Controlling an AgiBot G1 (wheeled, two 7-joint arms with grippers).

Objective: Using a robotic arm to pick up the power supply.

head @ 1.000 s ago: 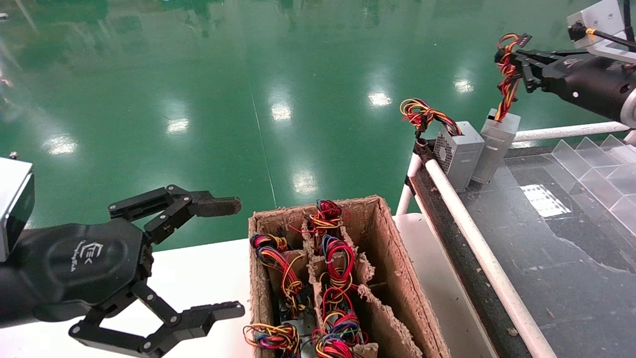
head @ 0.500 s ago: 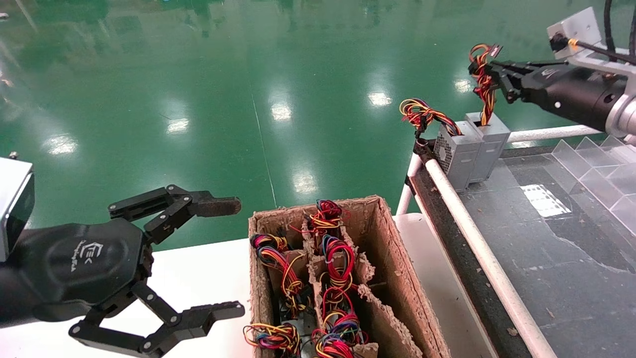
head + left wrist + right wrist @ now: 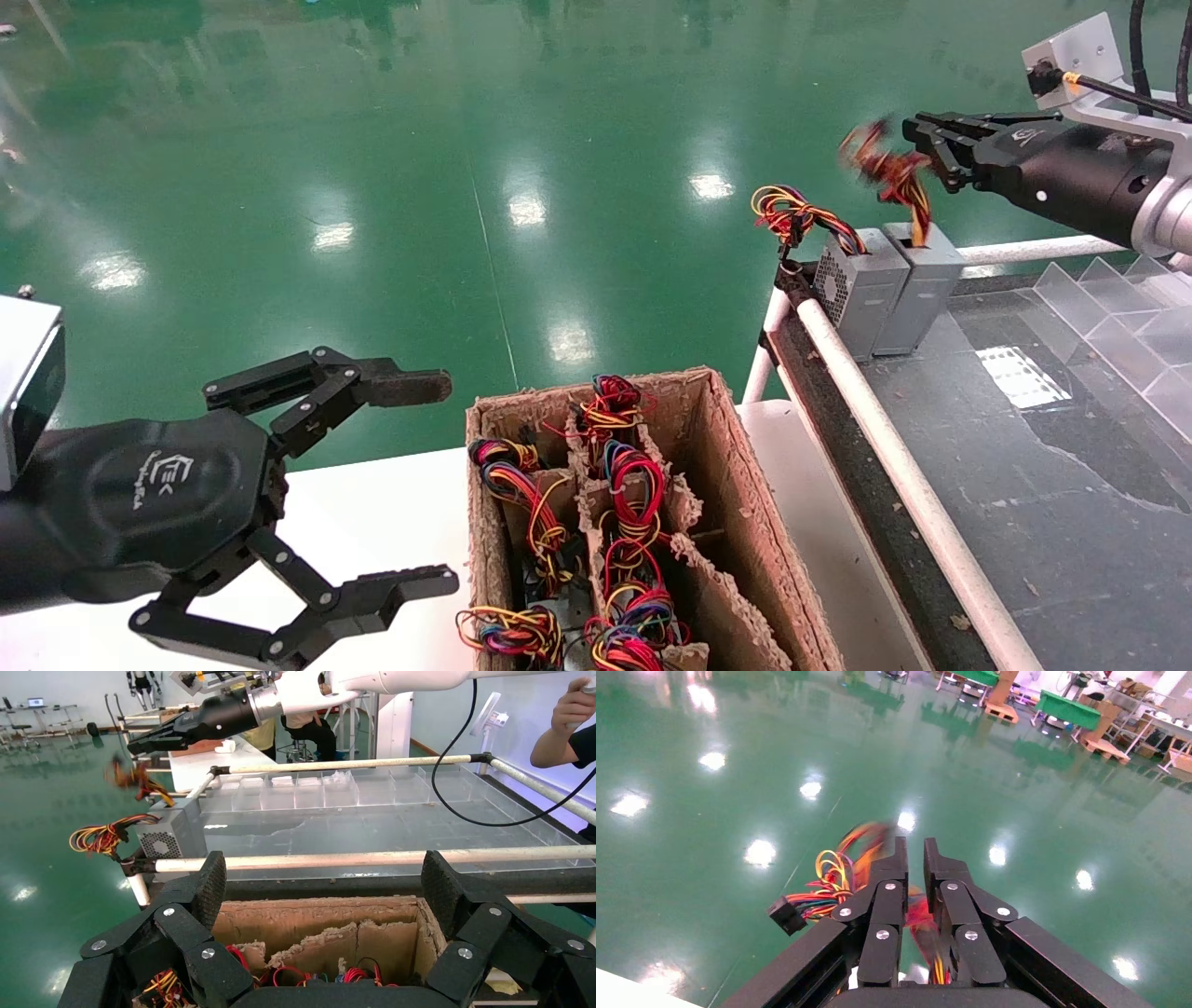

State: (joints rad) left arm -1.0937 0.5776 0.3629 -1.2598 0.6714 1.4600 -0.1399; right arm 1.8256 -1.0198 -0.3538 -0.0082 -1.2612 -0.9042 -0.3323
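The right gripper (image 3: 917,140) hovers above the far corner of the conveyor table (image 3: 1071,447), just beside the wire bundle (image 3: 889,172) of the power supply (image 3: 922,289). Its fingers (image 3: 899,860) stand slightly apart with a narrow gap, and the blurred wires appear free of them, so the gripper holds nothing.

The power supply stands upright on the table, touching a second, vented unit (image 3: 861,289) beside the white rail (image 3: 894,447). Judged from this position, it is placed on the table rather than lifted; a pick, if one is still required, needs a fresh grip on the wires or the case.

The left gripper (image 3: 410,485) is parked wide open over the white bench, beside the cardboard box (image 3: 736,522) that holds more wired units.
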